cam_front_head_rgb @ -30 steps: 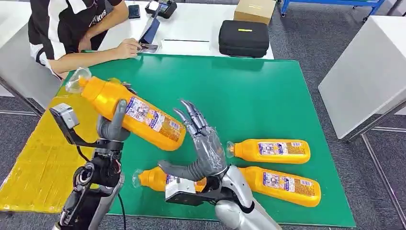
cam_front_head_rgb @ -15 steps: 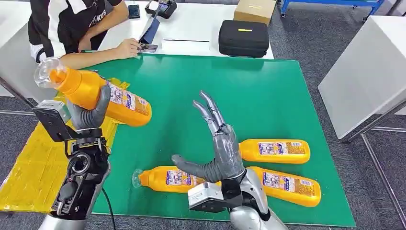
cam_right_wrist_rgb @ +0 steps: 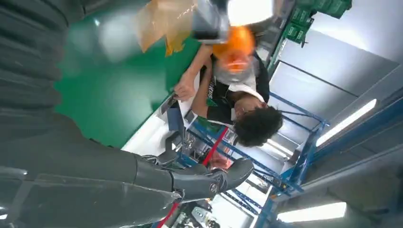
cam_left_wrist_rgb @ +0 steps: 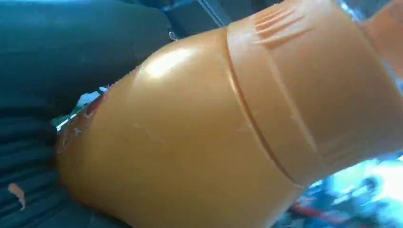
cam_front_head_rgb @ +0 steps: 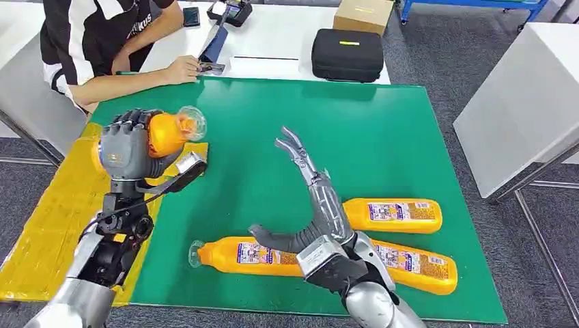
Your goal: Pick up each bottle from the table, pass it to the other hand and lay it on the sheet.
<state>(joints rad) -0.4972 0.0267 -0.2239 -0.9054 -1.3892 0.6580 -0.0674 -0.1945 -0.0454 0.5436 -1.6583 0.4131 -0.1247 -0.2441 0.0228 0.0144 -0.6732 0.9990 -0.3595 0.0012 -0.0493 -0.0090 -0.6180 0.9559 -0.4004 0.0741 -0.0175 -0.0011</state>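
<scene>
From the head view, the left hand (cam_front_head_rgb: 130,145) grips one orange bottle (cam_front_head_rgb: 167,131) with its fingers wrapped round the body, raised over the edge where the yellow sheet (cam_front_head_rgb: 51,225) meets the green mat (cam_front_head_rgb: 355,130), clear cap pointing toward the mat. The right hand (cam_front_head_rgb: 317,205) holds nothing, its fingers spread and extended above the counter. Three more bottles lie on the mat: the near-left bottle (cam_front_head_rgb: 239,254), the far-right bottle (cam_front_head_rgb: 392,215) and the near-right bottle (cam_front_head_rgb: 416,265). So four bottles in all, one in hand, three waiting. No bottle lies on the visible part of the sheet, so by my reading the first one has been passed across and only needs laying down; the other three are untouched. A person (cam_front_head_rgb: 102,37) sits at the far side.

The left wrist view shows the orange body pressed close against the dark hand.

The right wrist view shows the hand's fingers apart, with nothing between them.
</scene>
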